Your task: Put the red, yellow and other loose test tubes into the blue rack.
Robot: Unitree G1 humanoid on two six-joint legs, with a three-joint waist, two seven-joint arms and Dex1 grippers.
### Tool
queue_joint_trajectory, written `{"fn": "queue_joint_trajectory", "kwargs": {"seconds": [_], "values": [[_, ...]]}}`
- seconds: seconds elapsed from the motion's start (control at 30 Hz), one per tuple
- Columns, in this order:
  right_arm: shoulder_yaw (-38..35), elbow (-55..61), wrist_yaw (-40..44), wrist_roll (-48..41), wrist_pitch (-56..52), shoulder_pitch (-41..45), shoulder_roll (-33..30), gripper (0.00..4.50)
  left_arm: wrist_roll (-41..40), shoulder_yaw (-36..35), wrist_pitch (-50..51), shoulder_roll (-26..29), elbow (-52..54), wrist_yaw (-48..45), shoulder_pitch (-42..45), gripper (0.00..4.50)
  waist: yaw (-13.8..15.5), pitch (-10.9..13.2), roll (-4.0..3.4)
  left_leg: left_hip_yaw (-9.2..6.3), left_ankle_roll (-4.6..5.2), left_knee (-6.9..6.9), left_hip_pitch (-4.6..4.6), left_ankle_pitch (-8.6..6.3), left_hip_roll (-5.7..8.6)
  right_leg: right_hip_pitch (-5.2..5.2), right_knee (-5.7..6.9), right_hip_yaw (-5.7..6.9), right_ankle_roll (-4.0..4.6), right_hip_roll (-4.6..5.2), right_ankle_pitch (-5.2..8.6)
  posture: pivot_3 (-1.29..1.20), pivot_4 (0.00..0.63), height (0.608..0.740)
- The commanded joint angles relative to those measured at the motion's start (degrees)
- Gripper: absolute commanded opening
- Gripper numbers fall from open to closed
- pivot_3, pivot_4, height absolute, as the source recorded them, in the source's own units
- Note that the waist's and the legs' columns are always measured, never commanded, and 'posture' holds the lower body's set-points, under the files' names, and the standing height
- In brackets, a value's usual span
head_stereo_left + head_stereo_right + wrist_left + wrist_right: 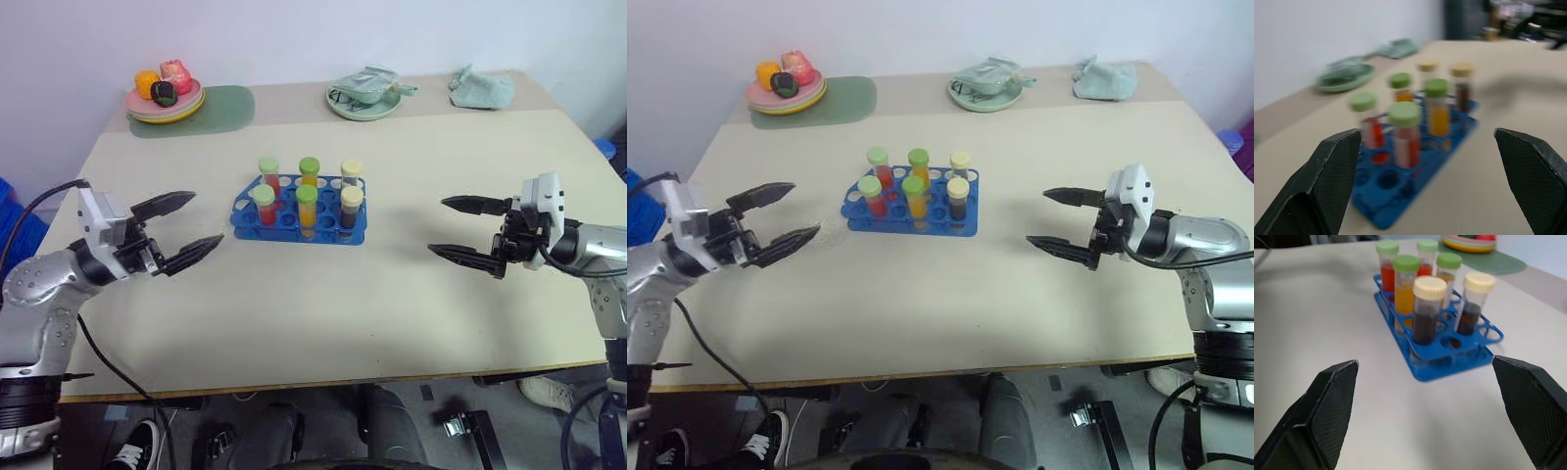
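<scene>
Bare table [323, 304] around blue rack [300, 220]

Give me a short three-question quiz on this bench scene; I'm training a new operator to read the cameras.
1. How many test tubes stand in the blue rack?
2. True or false: the left tool is holding a tube.
3. Which caps do the two dark-filled tubes wear: A green, B cream, C red?

Key
1. Six: two red, two orange-yellow, two dark, all upright.
2. False. The left tool is open and empty, apart from the rack; so is the right tool.
3. B, cream.
</scene>
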State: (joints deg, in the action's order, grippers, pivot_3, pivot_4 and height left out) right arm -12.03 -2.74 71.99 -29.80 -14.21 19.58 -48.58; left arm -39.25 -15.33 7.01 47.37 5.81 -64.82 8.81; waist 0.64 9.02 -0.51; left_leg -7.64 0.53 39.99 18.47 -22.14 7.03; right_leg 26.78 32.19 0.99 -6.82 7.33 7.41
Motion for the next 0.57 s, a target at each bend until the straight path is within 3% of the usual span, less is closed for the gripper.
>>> {"fn": "queue_joint_trajectory", "kwargs": {"seconds": [0.03,0.27,0.57], "values": [[-1.98,-1.67,1.08,0.70,2.32,0.88,-1.82,4.50,-2.30,-1.87,4.77,5.01,-1.54,-6.38,1.34,4.45,0.01,0.01,-0.01,0.00,0.00,0.00,0.00,0.00,-0.01,0.00,0.00,0.00,0.00,-0.02,0.00,0.00,0.150,0.740],[-1.91,-7.62,2.62,2.25,5.36,3.22,-3.60,4.50,2.40,0.43,2.54,5.50,-8.89,-10.44,9.25,4.45,-0.10,0.03,-0.04,0.01,0.02,0.00,-0.01,-0.01,-0.01,-0.01,-0.02,0.00,0.00,-0.03,0.00,0.00,0.150,0.740],[-3.59,-3.16,-0.48,1.69,3.50,0.67,-3.90,4.50,5.97,2.30,-0.32,-0.15,-11.72,-9.52,12.27,4.45,0.00,0.03,-0.05,0.01,0.01,-0.02,0.01,-0.01,-0.02,0.02,-0.02,0.00,0.00,-0.02,0.00,0.00,0.150,0.740]]}}
